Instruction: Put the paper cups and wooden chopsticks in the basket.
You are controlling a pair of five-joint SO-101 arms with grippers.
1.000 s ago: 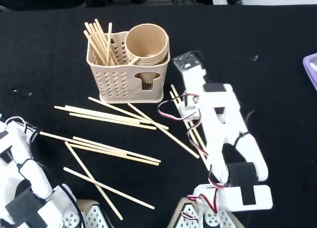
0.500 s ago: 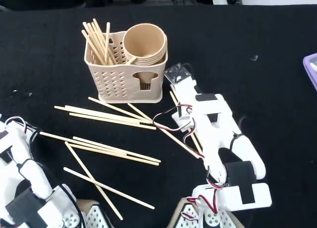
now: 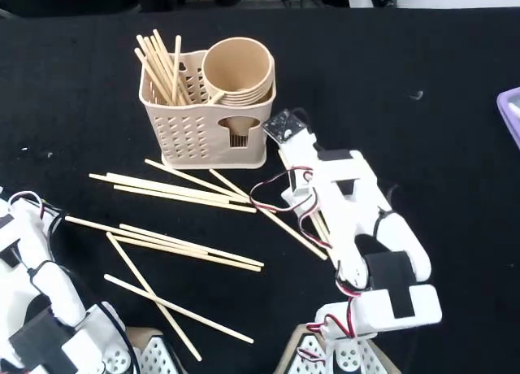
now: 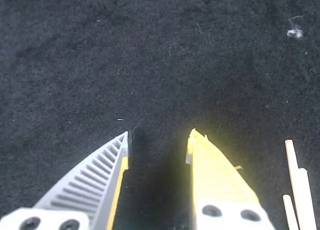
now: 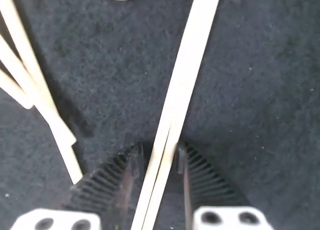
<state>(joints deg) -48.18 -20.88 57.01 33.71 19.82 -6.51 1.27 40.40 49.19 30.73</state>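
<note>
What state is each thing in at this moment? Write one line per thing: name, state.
Basket: upright, partly filled.
Paper cups: stacked, upright in the basket.
Basket chopsticks: standing, leaning.
Loose chopsticks: lying scattered on the table.
Right jaws: open, astride a chopstick pair.
Left jaws: open, empty.

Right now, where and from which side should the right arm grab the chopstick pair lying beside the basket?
Take the chopstick pair on its shaft, from above, fingers closing across its narrow width: it lies flat on the table, sticks touching side by side. The right gripper straddles it, open.
</note>
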